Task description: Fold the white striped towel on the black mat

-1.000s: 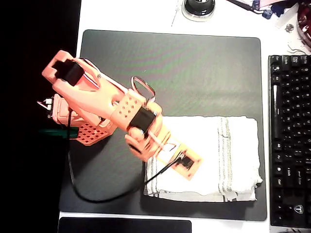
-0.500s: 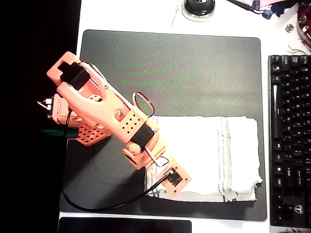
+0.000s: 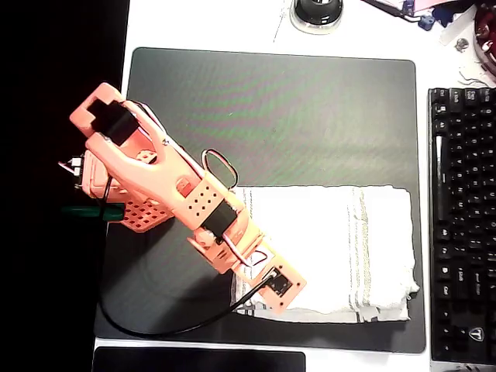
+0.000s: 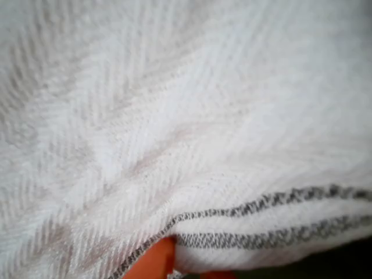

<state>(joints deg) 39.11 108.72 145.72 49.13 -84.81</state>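
The towel lay on the mat's near-right quarter. The pincer pressed into the towel's near-left corner; whether it clenched cloth could not be told. Risk: a thin bite might slip or drag the towel. Open mat lay beyond; a keyboard sat just right.

Overhead looks straight down; wrist view — pressed against towel.
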